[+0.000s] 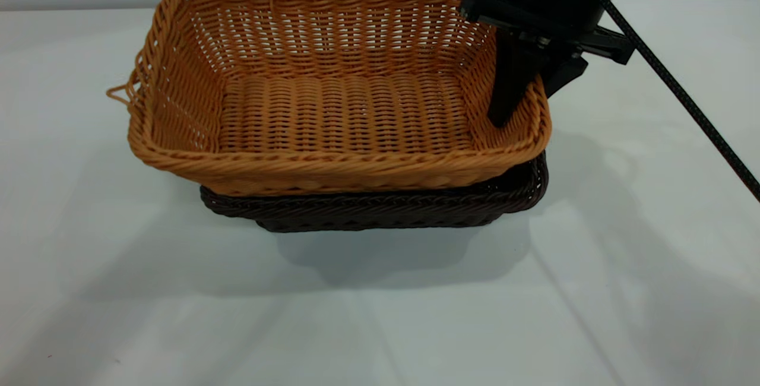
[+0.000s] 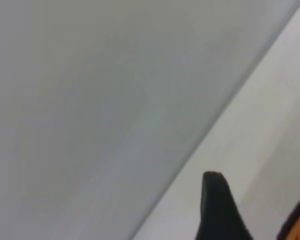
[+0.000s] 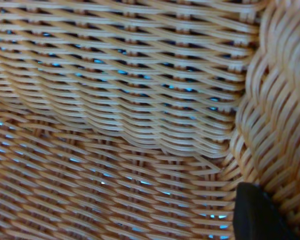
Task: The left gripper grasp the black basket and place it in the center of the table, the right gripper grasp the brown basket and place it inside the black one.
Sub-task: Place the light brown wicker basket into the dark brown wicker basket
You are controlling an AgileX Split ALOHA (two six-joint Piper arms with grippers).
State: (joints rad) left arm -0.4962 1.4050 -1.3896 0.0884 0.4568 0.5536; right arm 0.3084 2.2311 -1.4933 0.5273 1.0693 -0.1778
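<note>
Where nested, two baskets: brown basket (image 1: 338, 83), black basket (image 1: 380, 208).

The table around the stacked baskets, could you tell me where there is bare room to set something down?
The table is bare in front of the black basket and left of the brown basket. The right side is crowded: the right gripper straddles the brown basket's right wall.

White table (image 1: 119, 291), black basket (image 1: 380, 211) directly on it near the middle.

I see the brown basket (image 1: 332, 107) as rough woven wicker with a braided rim, the black basket (image 1: 380, 211) likewise. My right tool (image 1: 522, 98) looks matt black plastic; the desk (image 1: 119, 291) is smooth.
</note>
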